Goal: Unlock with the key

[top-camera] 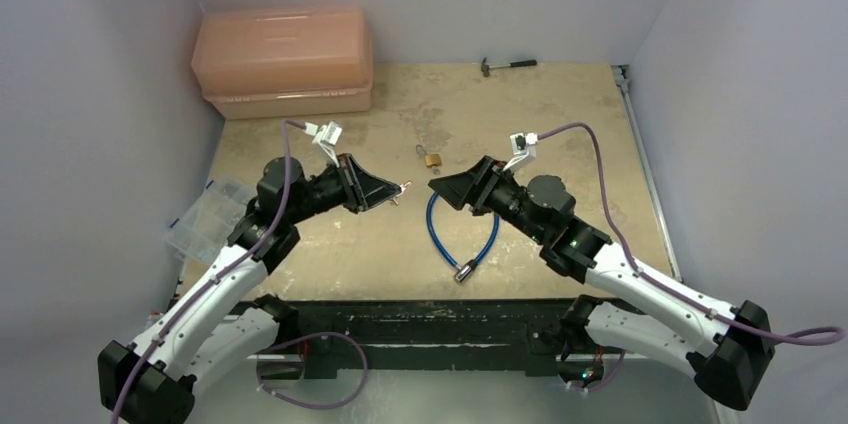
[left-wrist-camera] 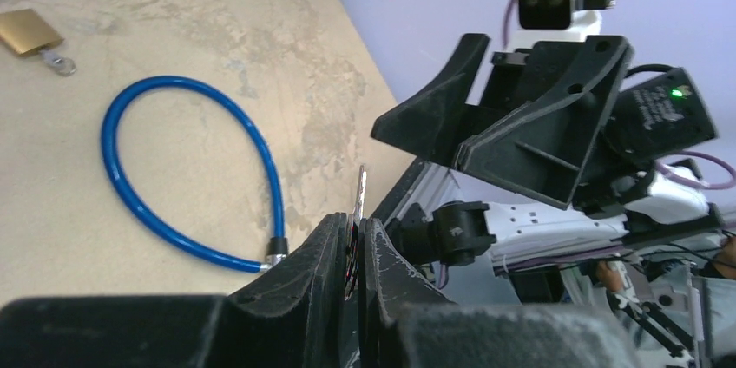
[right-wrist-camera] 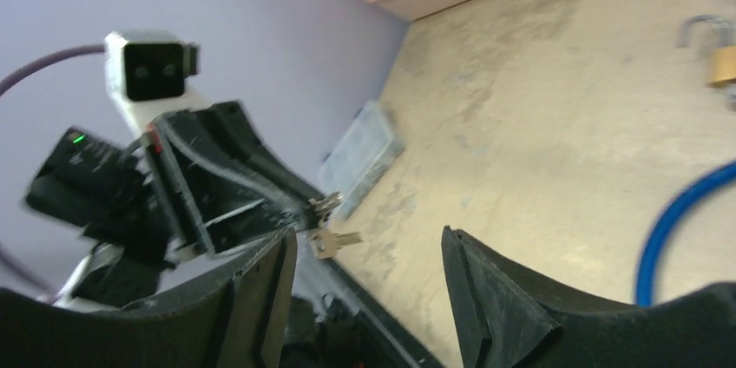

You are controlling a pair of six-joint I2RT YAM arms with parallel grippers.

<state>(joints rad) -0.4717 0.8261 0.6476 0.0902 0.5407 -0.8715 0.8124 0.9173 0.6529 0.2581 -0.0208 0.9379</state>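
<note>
Pinching the key between closed fingers, the left pincer hangs above the worktop with its tip turned toward the right pincer. In the left wrist view a thin flat blade stands edge-on out of the slit between the two pads. In the right wrist view a small ring and a silvery key blade show just off the same fingertips. The right pincer is open, its fingers spread wide with nothing between them. It faces the left one across a short gap, and the two do not touch. The brass padlock lies on the worktop beyond that gap, shackle on its far side, apart from both pincers. A blue cable curls in a loop on the worktop under the right pincer, with its silver cylindrical end toward the near edge. A pink plastic case sits in the far left corner and a small hammer lies along the far edge. A clear compartment box rests at the left edge beside the left arm.
</note>
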